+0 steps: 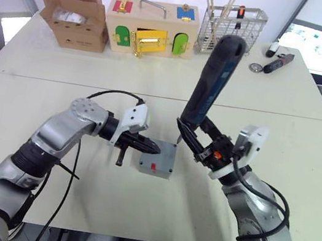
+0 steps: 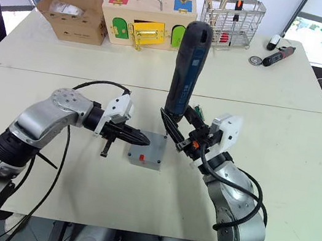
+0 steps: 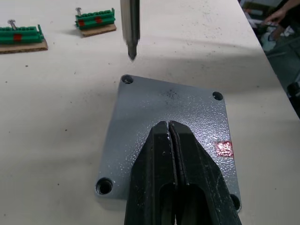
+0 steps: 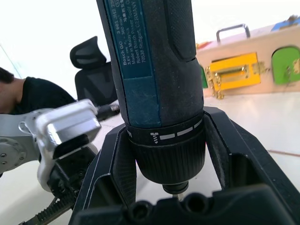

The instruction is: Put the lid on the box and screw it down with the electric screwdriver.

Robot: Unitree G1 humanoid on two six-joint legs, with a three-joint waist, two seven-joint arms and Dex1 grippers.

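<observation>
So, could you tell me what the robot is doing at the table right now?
It is fastening a lid onto a small grey box. The left gripper, fingers shut, rests on the lid. The right gripper holds the electric screwdriver almost upright, its bit hanging in the air above the lid's height, near one corner hole, not yet in it. At least three corner holes look empty.

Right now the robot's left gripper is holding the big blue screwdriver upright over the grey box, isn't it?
Not quite: it is the right gripper that holds the electric screwdriver upright by the box, as the left eye view shows. The left gripper rests shut on the lid.
</observation>
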